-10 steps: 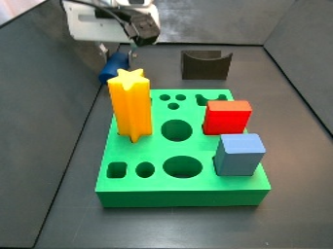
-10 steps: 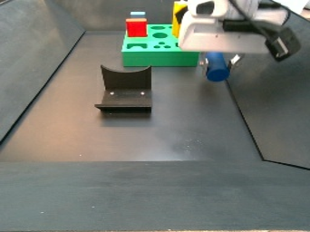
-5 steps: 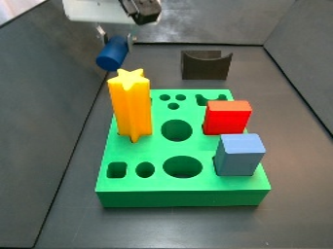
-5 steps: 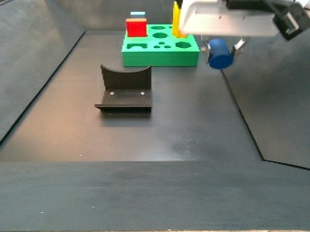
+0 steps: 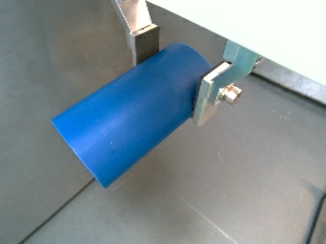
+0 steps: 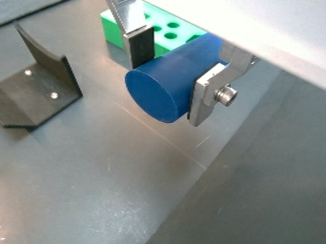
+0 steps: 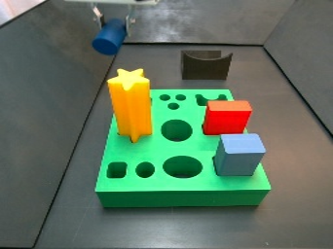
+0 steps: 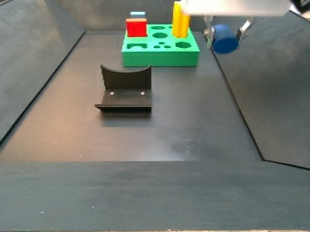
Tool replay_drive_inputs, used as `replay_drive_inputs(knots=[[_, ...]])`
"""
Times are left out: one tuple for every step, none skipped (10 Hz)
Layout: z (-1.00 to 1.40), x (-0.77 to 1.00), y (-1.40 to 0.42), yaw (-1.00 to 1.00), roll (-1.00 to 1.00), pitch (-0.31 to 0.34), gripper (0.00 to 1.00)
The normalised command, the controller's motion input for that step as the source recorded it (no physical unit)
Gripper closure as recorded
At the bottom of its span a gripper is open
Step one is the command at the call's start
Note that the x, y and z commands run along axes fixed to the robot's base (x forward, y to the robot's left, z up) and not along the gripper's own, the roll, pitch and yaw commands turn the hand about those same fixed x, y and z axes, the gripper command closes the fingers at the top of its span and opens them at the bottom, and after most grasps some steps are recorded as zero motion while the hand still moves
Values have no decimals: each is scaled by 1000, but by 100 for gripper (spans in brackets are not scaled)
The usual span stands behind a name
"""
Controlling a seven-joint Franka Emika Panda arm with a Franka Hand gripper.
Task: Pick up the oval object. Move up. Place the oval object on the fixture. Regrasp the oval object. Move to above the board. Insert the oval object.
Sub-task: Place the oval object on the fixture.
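Note:
The oval object, a deep blue smooth peg, lies sideways between the fingers in both wrist views [image 5: 128, 119] [image 6: 166, 86]. My gripper [image 5: 178, 69] [image 6: 173, 72] is shut on the oval object, with the silver fingers [image 5: 212, 91] pressing on its sides. In both side views the peg [image 7: 109, 38] [image 8: 223, 38] hangs high above the floor, and only the lower end of the gripper [image 7: 115, 17] [image 8: 233, 22] shows at the frame's top. The dark fixture [image 7: 204, 64] [image 8: 123, 88] [image 6: 38, 81] stands on the floor apart from the peg. The green board [image 7: 143, 190] [image 8: 158, 60] [image 6: 173, 34] lies below, to one side of the peg.
On the board stand a yellow star column [image 7: 129, 102], a red block [image 7: 227, 117] and a grey-blue cube [image 7: 240, 154]. Several round and square holes in the board are open. Dark sloped walls surround the floor.
The gripper has risen with the oval object, from just above the floor beside the board to near the top of both side views. Nothing else moved.

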Motion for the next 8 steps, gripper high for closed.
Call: replay_drive_inputs(knots=[[860,-29,-19,2,-142,28,100],[738,-23,-15,-3,-152,33,100],[575,-15,-15,-9,-165,45,100],[496,-11,-13,-11,-166,47,100],[331,-8,-6,-17,-155,55,100],[246,-5,-3,-21,-147,59,100],[-197,1000,-47,225,-76,-166,100],[-220,1000,-46,213,-71,-146,100]])
